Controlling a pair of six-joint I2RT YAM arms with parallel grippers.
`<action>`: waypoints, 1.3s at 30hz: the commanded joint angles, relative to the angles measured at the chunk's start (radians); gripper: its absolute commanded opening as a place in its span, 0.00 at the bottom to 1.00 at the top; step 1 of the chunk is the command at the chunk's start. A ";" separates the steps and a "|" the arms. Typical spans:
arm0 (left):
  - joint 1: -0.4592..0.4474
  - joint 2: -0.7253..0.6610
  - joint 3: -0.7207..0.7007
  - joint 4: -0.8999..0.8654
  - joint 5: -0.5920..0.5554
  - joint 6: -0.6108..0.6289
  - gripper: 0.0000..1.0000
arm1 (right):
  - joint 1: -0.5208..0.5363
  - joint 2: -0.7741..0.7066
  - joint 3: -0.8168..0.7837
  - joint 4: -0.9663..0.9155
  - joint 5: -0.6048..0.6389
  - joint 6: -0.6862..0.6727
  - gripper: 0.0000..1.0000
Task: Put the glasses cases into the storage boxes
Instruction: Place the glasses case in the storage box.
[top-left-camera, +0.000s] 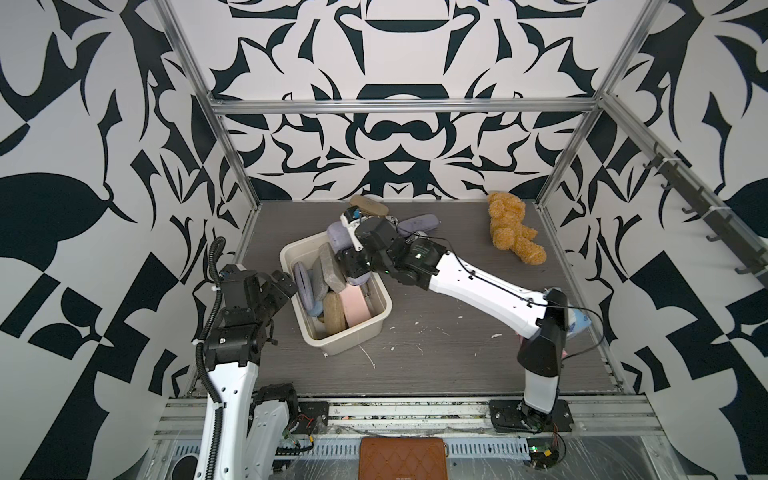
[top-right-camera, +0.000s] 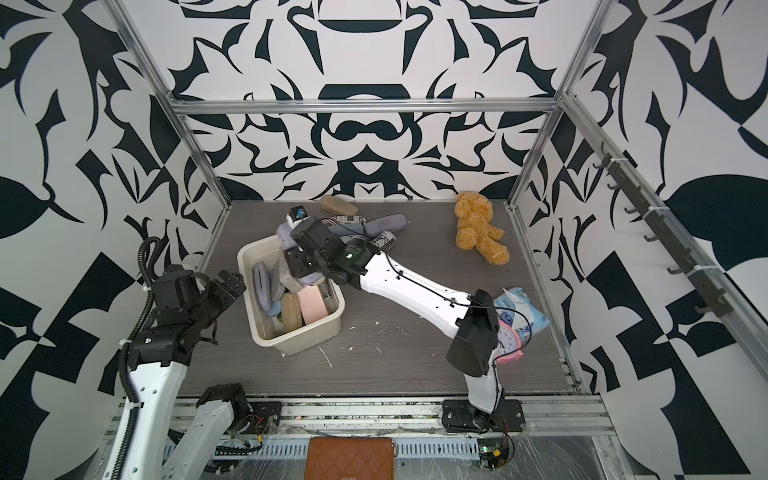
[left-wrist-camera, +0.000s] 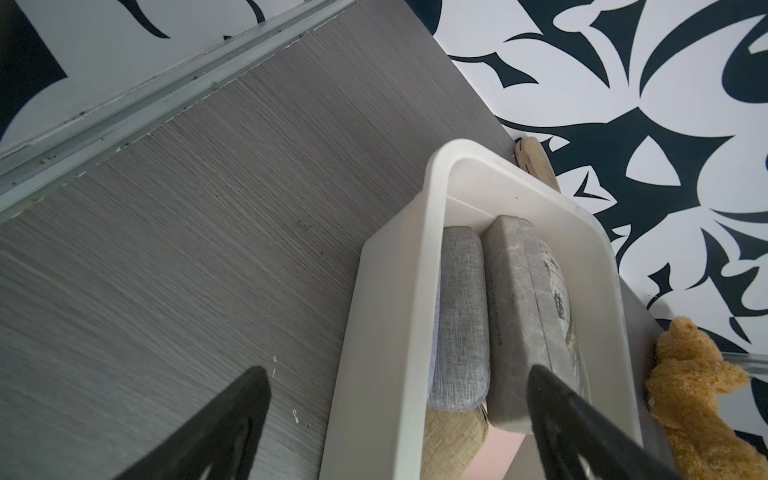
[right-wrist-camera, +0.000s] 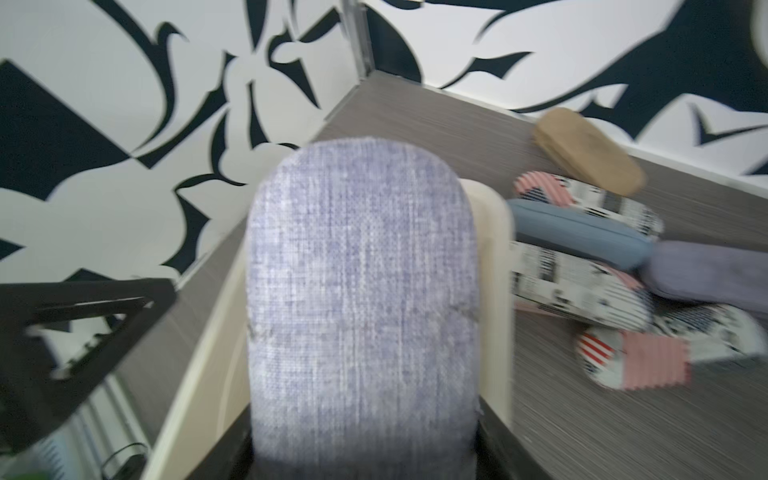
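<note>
– Right hand (right-wrist-camera: 365, 453) status?
– Clamped across the middle of the lilac case (right-wrist-camera: 361, 291), long axis pointing away from the wrist. Positioned at the far end of the cream tub (top-left-camera: 345, 338), over the rim; contact with the rim not determinable.
– Left hand (left-wrist-camera: 395, 374)?
– Spread wide, nothing held, parked just beside the tub's left wall.
– Handling notes for the case?
– Probably a light, rigid shell under woven fabric: good friction, little crush risk. Grip across the narrow width. Expect little swing with a middle hold, but lower slowly.
– Tub contents?
– Grey, lilac, tan and pink cases on edge, packed close. Aim for the gap at the far end.
– Remaining stock?
– Tan case (right-wrist-camera: 590, 151), blue case (right-wrist-camera: 582, 235) and print cases (right-wrist-camera: 582, 291), heaped on the counter (top-left-camera: 436, 353) beyond the tub.
</note>
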 joint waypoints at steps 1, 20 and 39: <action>0.010 -0.001 0.031 -0.032 0.038 -0.026 0.99 | 0.015 0.124 0.153 0.019 -0.079 0.035 0.48; 0.022 0.002 0.198 -0.075 0.022 -0.028 0.99 | 0.020 0.368 0.519 -0.050 0.015 0.038 0.74; 0.022 0.068 0.078 0.156 0.402 0.037 0.99 | -0.267 -0.075 -0.155 0.064 0.186 0.026 0.77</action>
